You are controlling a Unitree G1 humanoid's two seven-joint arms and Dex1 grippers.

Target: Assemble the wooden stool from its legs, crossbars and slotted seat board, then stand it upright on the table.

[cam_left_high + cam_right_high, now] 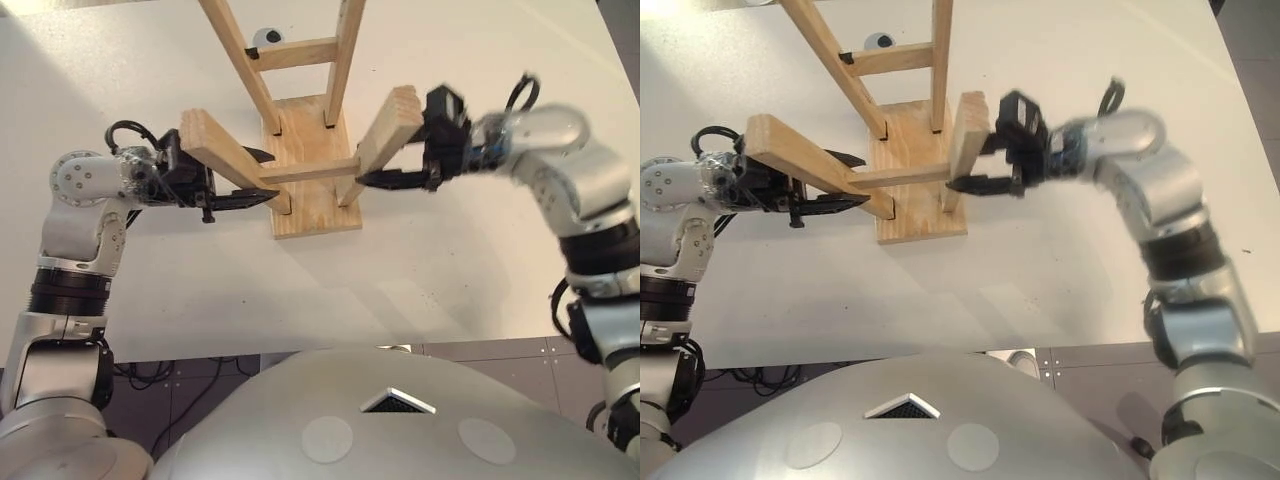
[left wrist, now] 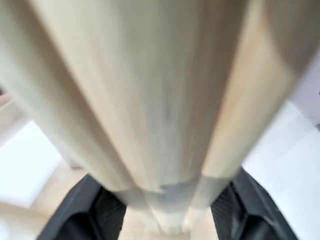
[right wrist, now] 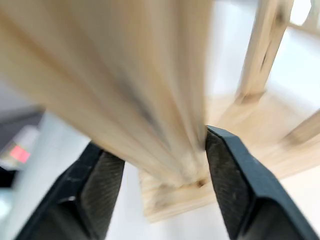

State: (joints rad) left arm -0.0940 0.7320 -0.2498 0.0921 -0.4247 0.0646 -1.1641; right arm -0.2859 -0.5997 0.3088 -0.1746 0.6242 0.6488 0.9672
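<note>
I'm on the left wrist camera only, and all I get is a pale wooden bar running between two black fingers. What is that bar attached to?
Observer: It is the stool's near left wooden leg. Its lower end meets the flat, rectangular wooden seat board, which lies on the white table.
Operator: Where's my other arm?
Observer: The right gripper is shut on the near right wooden leg, just above the board.
Operator: Is anything linking those two legs?
Observer: Yes, a thin wooden crossbar runs between them.
</note>
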